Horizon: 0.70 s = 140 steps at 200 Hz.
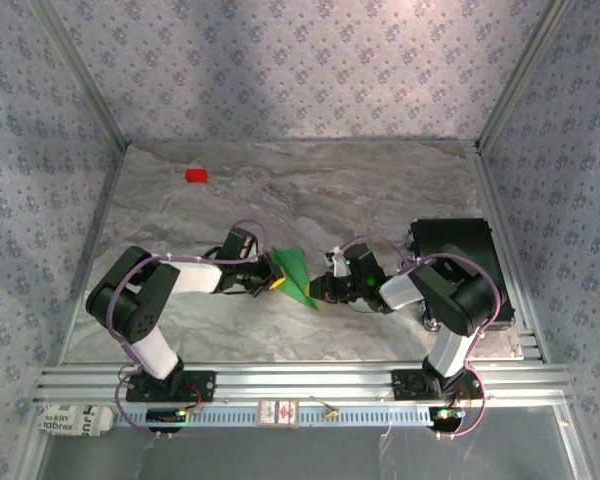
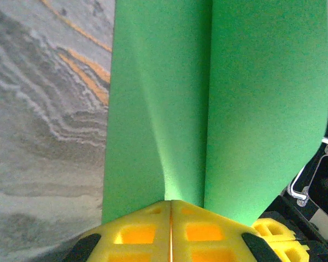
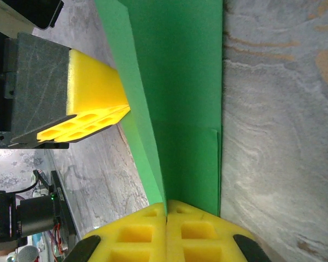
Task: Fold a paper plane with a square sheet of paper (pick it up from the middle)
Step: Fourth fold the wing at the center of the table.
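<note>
The square sheet of paper, bright green, stands folded into a narrow pointed paper plane shape (image 1: pixel 294 276) resting on the marble table between both arms. My left gripper (image 1: pixel 276 272) is shut and presses on its left flap. In the left wrist view the yellow fingertips (image 2: pixel 153 218) press on the paper (image 2: pixel 218 98) beside a crease between two flaps. My right gripper (image 1: pixel 322 289) is shut on the opposite side. From the right wrist, the paper (image 3: pixel 180 76) rises out of my right gripper (image 3: pixel 166 205), with the left gripper's yellow fingers (image 3: pixel 93 103) at its far edge.
A small red block (image 1: pixel 196 175) lies at the back left of the table (image 1: pixel 380 190). A black box (image 1: pixel 458 240) sits at the right edge behind the right arm. Patterned walls enclose the table on three sides.
</note>
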### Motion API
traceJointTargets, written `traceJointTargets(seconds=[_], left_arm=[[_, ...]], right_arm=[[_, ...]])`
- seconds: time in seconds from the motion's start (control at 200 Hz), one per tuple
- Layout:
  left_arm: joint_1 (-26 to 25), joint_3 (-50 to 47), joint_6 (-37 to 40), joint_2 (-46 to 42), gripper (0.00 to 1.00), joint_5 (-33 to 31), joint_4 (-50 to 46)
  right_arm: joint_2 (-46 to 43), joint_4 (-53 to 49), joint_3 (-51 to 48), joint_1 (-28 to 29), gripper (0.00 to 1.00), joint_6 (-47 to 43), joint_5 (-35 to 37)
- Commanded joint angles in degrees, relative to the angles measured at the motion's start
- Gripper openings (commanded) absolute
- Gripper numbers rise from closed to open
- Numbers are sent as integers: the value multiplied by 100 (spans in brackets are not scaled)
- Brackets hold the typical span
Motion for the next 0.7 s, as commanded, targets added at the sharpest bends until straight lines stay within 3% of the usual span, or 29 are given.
traceJointTargets(seconds=[0.0,0.45,0.695], left_arm=[[-35,93,116,25,9,-116,-236],[-102,363,235,-440,14,-51,-120],[-299,507,174,-186,13,86,291]], right_arm=[[251,-400,17,-62,5,105,145],[382,-526,84,-105,4,183,47],[416,-605,117,-166,4,252,24]])
